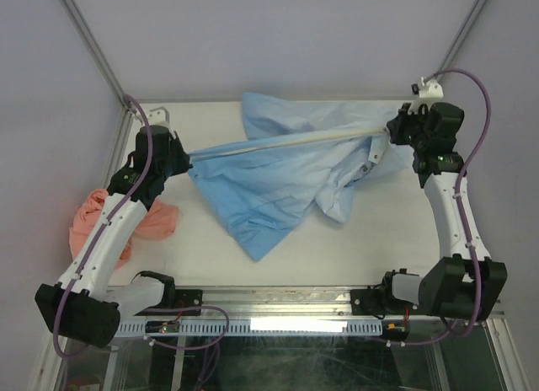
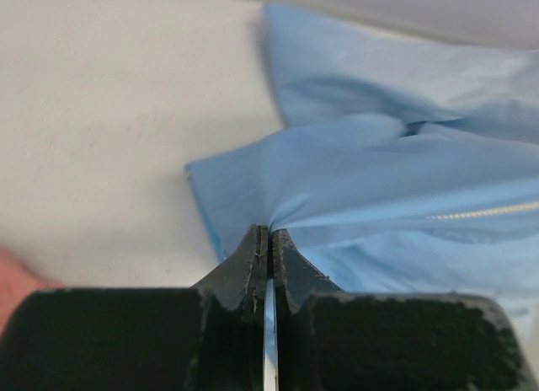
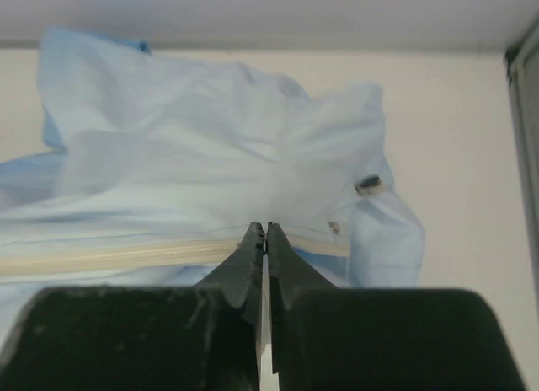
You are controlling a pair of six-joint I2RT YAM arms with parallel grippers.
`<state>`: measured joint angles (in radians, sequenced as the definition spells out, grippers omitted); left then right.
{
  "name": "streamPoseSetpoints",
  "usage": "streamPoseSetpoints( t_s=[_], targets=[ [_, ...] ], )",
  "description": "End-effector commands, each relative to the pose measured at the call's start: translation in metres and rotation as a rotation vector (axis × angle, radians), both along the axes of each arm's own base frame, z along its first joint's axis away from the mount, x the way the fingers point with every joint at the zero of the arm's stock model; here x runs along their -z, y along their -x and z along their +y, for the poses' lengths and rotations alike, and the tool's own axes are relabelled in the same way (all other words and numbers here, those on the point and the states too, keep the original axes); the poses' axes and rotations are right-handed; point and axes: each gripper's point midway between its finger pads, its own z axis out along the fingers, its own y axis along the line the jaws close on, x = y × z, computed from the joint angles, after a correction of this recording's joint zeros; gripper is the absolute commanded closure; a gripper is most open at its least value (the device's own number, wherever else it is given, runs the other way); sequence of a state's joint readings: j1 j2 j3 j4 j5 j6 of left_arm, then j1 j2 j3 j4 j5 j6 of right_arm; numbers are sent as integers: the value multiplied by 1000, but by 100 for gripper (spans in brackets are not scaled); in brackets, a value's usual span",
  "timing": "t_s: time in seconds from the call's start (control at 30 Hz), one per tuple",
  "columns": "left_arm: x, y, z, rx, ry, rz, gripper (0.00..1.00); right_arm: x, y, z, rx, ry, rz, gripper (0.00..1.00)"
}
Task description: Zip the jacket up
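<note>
Jacket (image 1: 278, 184) thin blue, rumpled | zipper (image 1: 295, 141) taut | left pincer (image 2: 268, 232), right pincer (image 3: 264, 229) pinching fabric

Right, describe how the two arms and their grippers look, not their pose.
Both share one build. The left arm and right arm have white tubular links between chunky black joint housings, with purple cables looped alongside. The left gripper and right gripper are matte black: blocky bodies, fingers tapering to wedge-shaped tips. No markings are visible.
</note>
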<state>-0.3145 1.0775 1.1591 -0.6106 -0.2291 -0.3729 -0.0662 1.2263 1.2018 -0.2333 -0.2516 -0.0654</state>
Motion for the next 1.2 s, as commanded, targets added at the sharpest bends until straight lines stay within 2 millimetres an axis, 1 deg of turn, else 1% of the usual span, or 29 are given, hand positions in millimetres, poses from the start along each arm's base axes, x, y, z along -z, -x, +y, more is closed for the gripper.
streamPoseSetpoints(
  t_s=[0.0,0.03,0.07,0.1,0.17,0.2,0.3,0.33,0.37,0.4,0.47,0.57,0.6,0.63,0.67,0.7,0.73,0.77,0.8,0.83,0.87,0.9,0.97,1.0,1.03,1.1,1.13,1.17],
  targets=[
    [67,2,80,-224,-101,146,100,68,-4,-70,261,-17,98,100],
    [74,1,85,-233,-99,160,100,78,-3,-69,262,-36,114,100],
    [75,1,93,-255,-99,163,100,87,-2,-71,277,-41,130,100],
    [72,0,103,-292,-106,154,100,93,-2,-76,301,-41,146,100],
    [63,1,115,-342,-122,130,100,100,-4,-88,345,-51,172,100],
    [60,1,119,-360,-129,121,100,100,-6,-94,368,-51,180,100],
    [58,3,124,-381,-142,117,100,86,-10,-107,420,-38,169,100],
    [57,3,126,-389,-144,114,100,77,-11,-114,445,-32,145,100],
    [51,3,128,-401,-144,101,100,66,-11,-121,466,-29,120,100],
    [40,3,131,-417,-139,73,100,52,-12,-125,469,-31,92,100],
    [7,-1,132,-426,-119,-3,100,23,-14,-132,477,-28,46,100],
    [-46,-10,129,-418,-88,-105,100,-30,-15,-141,492,-12,-37,100],
    [-61,-12,128,-413,-78,-130,100,-47,-13,-142,494,-5,-69,100],
    [-74,-14,124,-391,-62,-157,100,-60,-12,-140,479,-1,-90,100],
    [-83,-15,118,-363,-46,-176,100,-68,-10,-134,449,-3,-93,100],
    [-86,-15,111,-322,-30,-183,100,-71,-7,-125,404,-9,-81,100],
    [-83,-16,103,-278,-17,-175,100,-71,-4,-114,351,-25,-68,100],
    [-78,-15,96,-245,-2,-166,100,-66,0,-103,309,-51,-49,100],
    [-69,-13,92,-226,11,-151,89,-58,5,-90,261,-87,-28,100],
    [-63,-11,89,-213,22,-149,73,-43,12,-76,205,-131,2,99],
    [-56,-7,87,-201,27,-142,66,-42,19,-68,187,-161,-9,91],
    [-52,-3,87,-200,28,-142,62,-24,26,-59,163,-201,15,81],
    [-54,7,87,-198,24,-161,50,-15,44,-44,129,-259,2,60],
    [-59,14,88,-199,23,-179,43,-15,54,-39,123,-280,-11,50],
    [-64,21,87,-198,26,-200,34,-13,64,-34,117,-297,-20,39],
    [-76,34,85,-184,37,-246,18,-15,83,-24,96,-314,-48,20],
    [-81,39,82,-170,44,-264,10,-16,92,-19,92,-326,-63,14],
    [-85,45,79,-152,50,-281,5,-18,101,-16,88,-334,-81,7]
  ],
)
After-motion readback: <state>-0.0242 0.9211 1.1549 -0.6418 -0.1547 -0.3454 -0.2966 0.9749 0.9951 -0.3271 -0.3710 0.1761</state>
